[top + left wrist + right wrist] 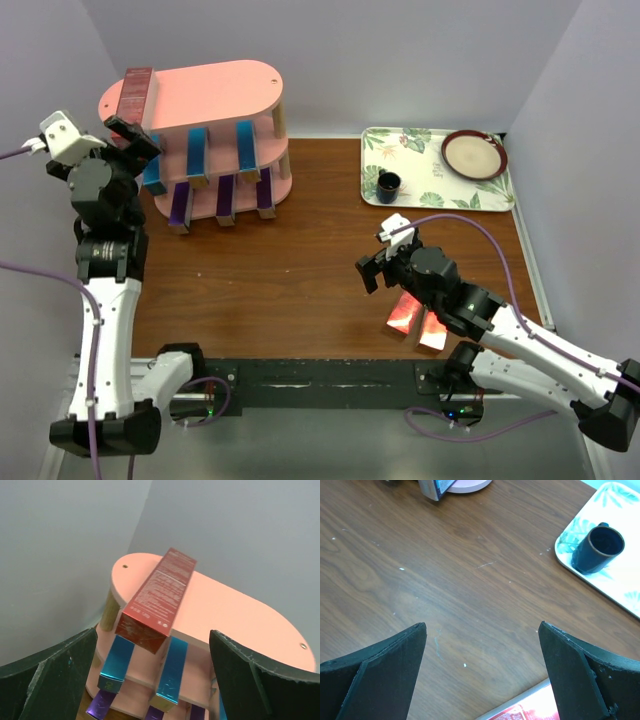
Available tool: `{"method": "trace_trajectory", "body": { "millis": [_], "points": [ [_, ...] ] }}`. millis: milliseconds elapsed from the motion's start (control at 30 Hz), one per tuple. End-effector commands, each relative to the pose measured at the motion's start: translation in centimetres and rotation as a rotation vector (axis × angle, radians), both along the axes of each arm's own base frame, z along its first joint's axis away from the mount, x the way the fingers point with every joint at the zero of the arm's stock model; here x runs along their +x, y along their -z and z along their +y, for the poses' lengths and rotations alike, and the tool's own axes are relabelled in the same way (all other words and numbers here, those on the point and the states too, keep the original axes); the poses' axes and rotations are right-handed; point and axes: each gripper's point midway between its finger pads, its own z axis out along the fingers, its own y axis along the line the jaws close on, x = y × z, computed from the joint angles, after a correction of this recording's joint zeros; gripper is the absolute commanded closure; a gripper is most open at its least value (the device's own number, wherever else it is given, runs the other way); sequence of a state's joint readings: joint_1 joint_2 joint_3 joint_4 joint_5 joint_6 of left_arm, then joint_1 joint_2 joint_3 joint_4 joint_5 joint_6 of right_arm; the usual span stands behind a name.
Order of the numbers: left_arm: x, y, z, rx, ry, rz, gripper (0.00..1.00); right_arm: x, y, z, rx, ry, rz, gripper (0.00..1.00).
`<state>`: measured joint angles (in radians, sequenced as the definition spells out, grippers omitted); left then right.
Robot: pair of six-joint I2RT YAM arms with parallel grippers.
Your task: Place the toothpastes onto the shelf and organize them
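Observation:
The pink three-tier shelf [225, 90] stands at the far left. One red toothpaste carton [137, 95] lies on its top board, near end overhanging. Three blue cartons, such as [196, 155], lie on the middle tier and three purple ones, such as [226, 197], on the bottom. My left gripper [135, 140] is open and empty just in front of the red carton [157, 597], not touching it. Two more red cartons [405, 312] lie on the table beside my right arm. My right gripper [383, 258] is open and empty above bare table; one red carton [530, 711] shows at the view's bottom edge.
A floral tray [440, 185] at the far right holds a dark mug [388, 185] and a brown-rimmed plate [474, 154]. The mug [597, 547] also shows in the right wrist view. Walls close in the table on the left, back and right.

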<state>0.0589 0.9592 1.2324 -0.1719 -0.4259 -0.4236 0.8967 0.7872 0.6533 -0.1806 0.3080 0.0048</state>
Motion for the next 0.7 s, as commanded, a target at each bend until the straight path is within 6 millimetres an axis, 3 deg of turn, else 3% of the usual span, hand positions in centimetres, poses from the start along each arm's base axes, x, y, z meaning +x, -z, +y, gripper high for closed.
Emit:
{"method": "trace_trajectory", "body": {
  "millis": [0, 33, 100, 133, 233, 433, 533, 667],
  "points": [
    [-3.1, -4.3, -3.1, 0.166, 0.178, -0.058, 0.0, -0.1, -2.7, 0.3, 0.08, 0.016, 0.001, 0.01],
    [-3.3, -4.6, -5.0, 0.195, 0.267, -0.066, 0.0, 0.0, -2.9, 0.1, 0.083, 0.03, 0.005, 0.01],
    [-4.3, -4.8, -6.8, 0.253, 0.353, -0.082, 0.0, 0.3, -3.0, -0.4, 0.084, 0.08, 0.015, 0.01],
    [-4.6, -4.7, -9.0, 0.275, 0.454, -0.087, 0.0, 0.5, -3.0, -0.8, 0.08, 0.106, 0.021, 0.01],
    [-5.7, -3.4, -13.2, 0.315, 0.657, -0.077, 0.0, 1.0, -2.4, -2.1, 0.031, 0.207, 0.059, 0.01],
    [-6.6, 1.8, -19.5, 0.314, 1.0, -0.005, 0.0, 1.8, -1.1, -5.3, -0.008, 0.403, 0.119, 0.01],
    [-6.4, 5.7, -21.9, 0.249, 1.13, 0.07, 0.0, 2.3, -0.7, -7.2, 0.023, 0.49, 0.163, 0.01],
    [-6.3, 9.5, -24.9, 0.204, 1.208, 0.109, 0.0, 2.8, -0.7, -9.4, 0.109, 0.57, 0.175, 0.01]
  ]
}}
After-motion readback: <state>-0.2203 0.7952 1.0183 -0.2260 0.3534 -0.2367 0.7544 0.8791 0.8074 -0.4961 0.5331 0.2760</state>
